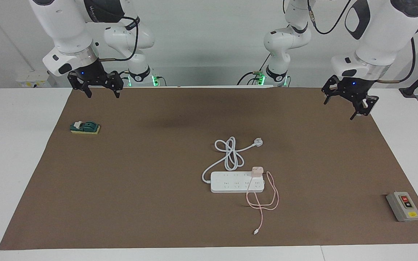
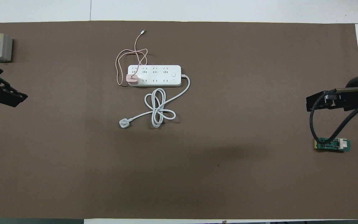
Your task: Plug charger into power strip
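The pale-pink charger (image 1: 257, 172) stands upright on the white power strip (image 1: 230, 182), on a socket at the strip's end toward the left arm, in the row nearer the robots. Its thin pink cable (image 1: 267, 203) loops over the strip and ends in a small white connector (image 1: 255, 232) farther from the robots. In the overhead view the charger (image 2: 132, 78) sits on the same end of the strip (image 2: 160, 74). My left gripper (image 1: 339, 110) hangs open and empty over the mat's side at its own end. My right gripper (image 1: 103, 95) hangs open and empty over the mat's side at its end.
The strip's thick white cord coils nearer the robots and ends in a three-pin plug (image 1: 258, 142). A grey box with a red button and a yellow label (image 1: 404, 206) lies at the left arm's end. A green switch on a yellow base (image 1: 85, 127) lies at the right arm's end.
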